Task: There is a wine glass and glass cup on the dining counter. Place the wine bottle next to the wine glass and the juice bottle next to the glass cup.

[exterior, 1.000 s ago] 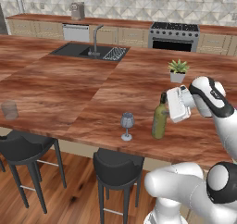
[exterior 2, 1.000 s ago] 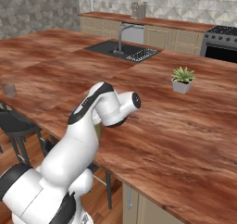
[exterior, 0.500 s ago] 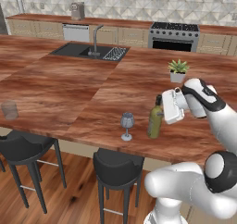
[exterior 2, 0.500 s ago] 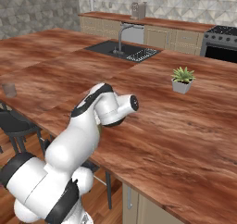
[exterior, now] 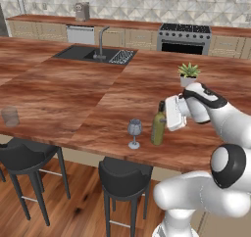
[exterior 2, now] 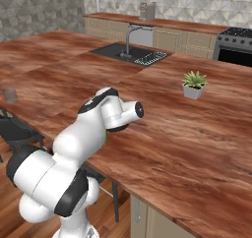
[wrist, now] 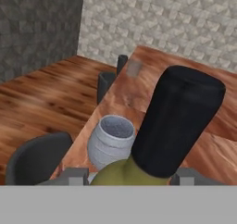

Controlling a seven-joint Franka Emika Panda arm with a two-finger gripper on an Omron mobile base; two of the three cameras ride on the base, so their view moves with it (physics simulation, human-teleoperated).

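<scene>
The olive-green wine bottle point(exterior: 157, 128) stands upright near the front edge of the dining counter point(exterior: 73, 94), just right of the wine glass point(exterior: 134, 132). My gripper point(exterior: 164, 115) is shut on the bottle's neck from the right. In the hand view the bottle's black cap point(wrist: 178, 121) rises between my fingertips point(wrist: 74, 176), with the wine glass point(wrist: 111, 137) close behind it. The glass cup point(exterior: 10, 116) sits far off at the counter's left front edge, and it shows small in the distance as the glass cup point(wrist: 134, 69). The juice bottle is out of view.
A small potted plant point(exterior: 188, 73) stands on the counter behind my hand. The dark sink point(exterior: 93, 55) with its tap lies at the back left. Black stools point(exterior: 125, 175) stand below the counter's front edge. A stove point(exterior: 184, 35) is against the far wall.
My gripper has carried the wine bottle leftward, closer to the wine glass. The glass and the cup have stayed put.
</scene>
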